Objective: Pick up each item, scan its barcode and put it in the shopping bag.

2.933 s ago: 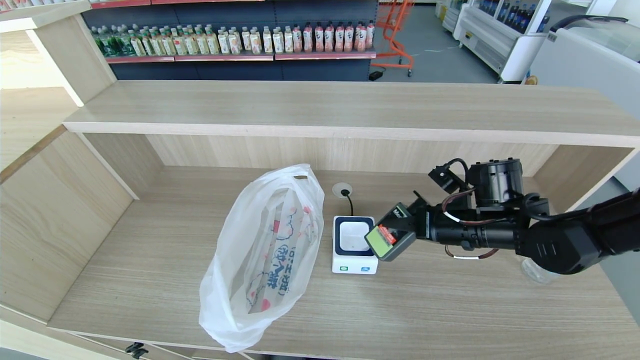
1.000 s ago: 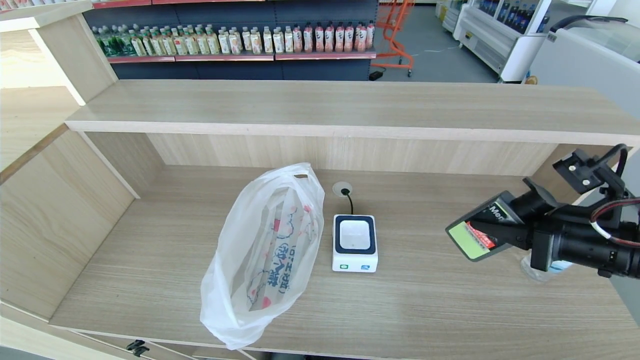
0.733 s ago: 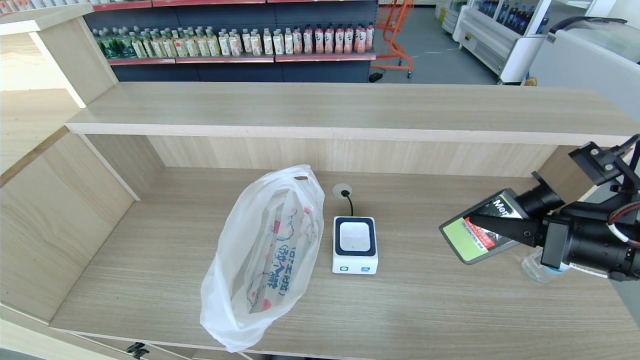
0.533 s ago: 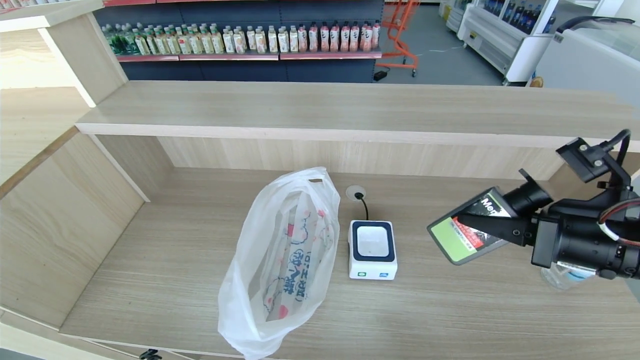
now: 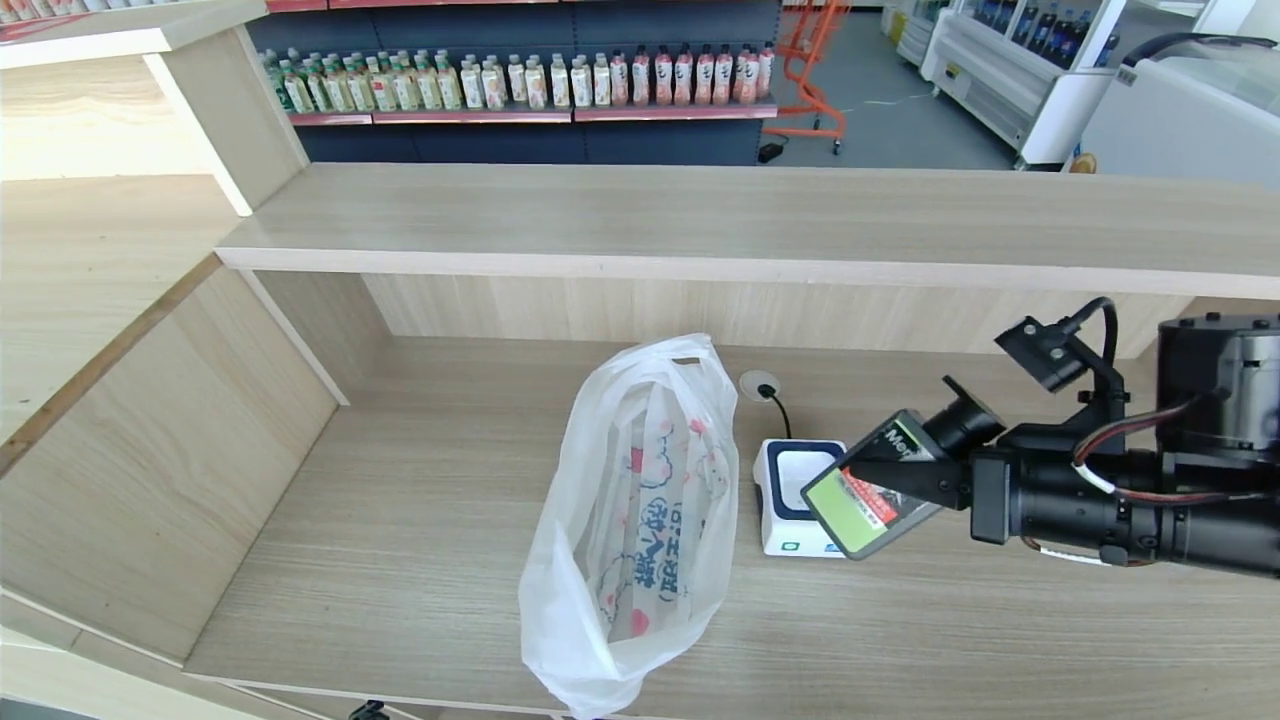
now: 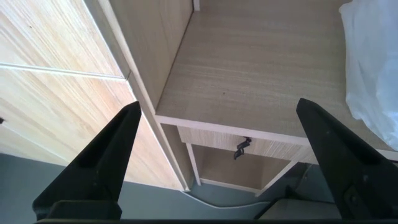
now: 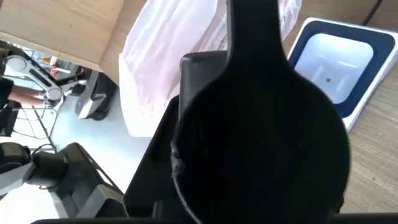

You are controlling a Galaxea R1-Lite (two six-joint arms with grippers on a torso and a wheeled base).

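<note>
While bag [image 5: 640, 520] lies on wood counter [image 5: 400, 530], bottle shelves [image 5: 520, 85] behind.

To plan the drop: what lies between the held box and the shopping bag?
The white scanner stands between the box and the bag, seen in the head view.

Shop, checkout side. Beyond the wooden counter [image 5: 700, 215] ran a shelf [image 5: 520, 114] with a red front edge, packed with rows of drink bottles [image 5: 520, 82]. A chiller [image 5: 1000, 70] with more bottles stood at far right, a chest freezer [image 5: 1180, 120] nearer, and an orange rack [image 5: 810, 60] stood on the grey floor. On the desk [image 5: 420, 520] under the counter sat a wired barcode scanner [image 5: 782, 495]. A white plastic bag [image 5: 570, 560] lay just beside it with nothing inside, and a box [image 5: 865, 495] was held near the scanner.
</note>
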